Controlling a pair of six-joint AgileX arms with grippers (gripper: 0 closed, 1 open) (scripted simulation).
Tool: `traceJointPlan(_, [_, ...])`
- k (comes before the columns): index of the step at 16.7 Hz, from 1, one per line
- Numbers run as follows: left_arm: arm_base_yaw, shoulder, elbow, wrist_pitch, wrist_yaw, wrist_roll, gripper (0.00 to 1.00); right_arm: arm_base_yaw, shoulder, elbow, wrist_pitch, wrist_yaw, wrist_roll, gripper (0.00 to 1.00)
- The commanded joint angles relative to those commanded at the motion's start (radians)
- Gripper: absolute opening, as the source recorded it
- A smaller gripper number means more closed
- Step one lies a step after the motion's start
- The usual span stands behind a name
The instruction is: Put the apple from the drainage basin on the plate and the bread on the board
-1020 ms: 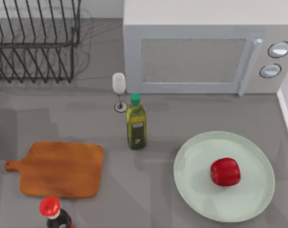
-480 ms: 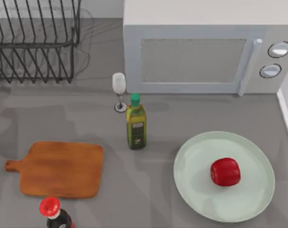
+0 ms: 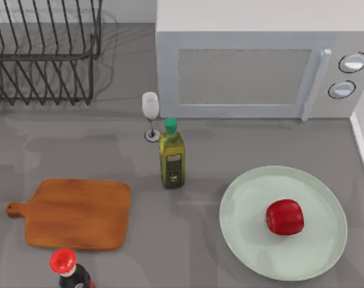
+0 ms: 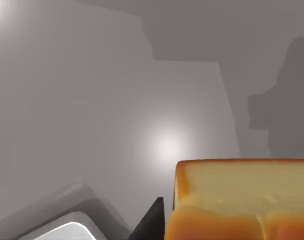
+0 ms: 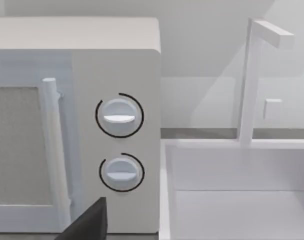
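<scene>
1. The glossy round red apple lay inside the large pale mint-green round plate, right of the plate's middle, at the table's right side. This half of the task was judged complete.
2. The small golden-brown block of pull-apart bread appeared close against the left wrist camera, with its pale side and glossy top visible. A dark finger of the left gripper sat just beside the bread's edge.
3. The bread's closeness to the camera suggested the left gripper was carrying it. However, finger contact on both sides of the bread was not visible, so the grip state could not be told.
4. The flat orange-brown wooden cutting board with a stubby handle lay bare at the table's left side. Its position on the left arm's side made the left arm the likely one for delivery.
5. A dark bottle with a red cap stood just beside the board's near edge. A green-capped oil bottle stood between board and plate. Both were judged obstacles for a descending arm.
6. The right wrist camera faced the white microwave and a white sink. A dark finger tip appeared there; the right gripper's opening could not be told.
</scene>
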Motion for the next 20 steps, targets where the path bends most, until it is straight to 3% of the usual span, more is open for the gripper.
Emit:
traceJointPlan(5, [-0.06, -0.015, -0.038, 0.019, -0.001, -0.069, 0.0, 0.0, 0.0, 0.0, 0.0, 0.0, 0.0, 1.0])
traceJointPlan(15, [-0.516, -0.167, -0.324, 0.138, -0.007, -0.635, 0.0, 0.0, 0.0, 0.0, 0.0, 0.0, 0.0, 1.0])
traceJointPlan(20, [-0.563, -0.189, -0.357, 0.156, -0.009, -0.684, 0.0, 0.0, 0.0, 0.0, 0.0, 0.0, 0.0, 1.0])
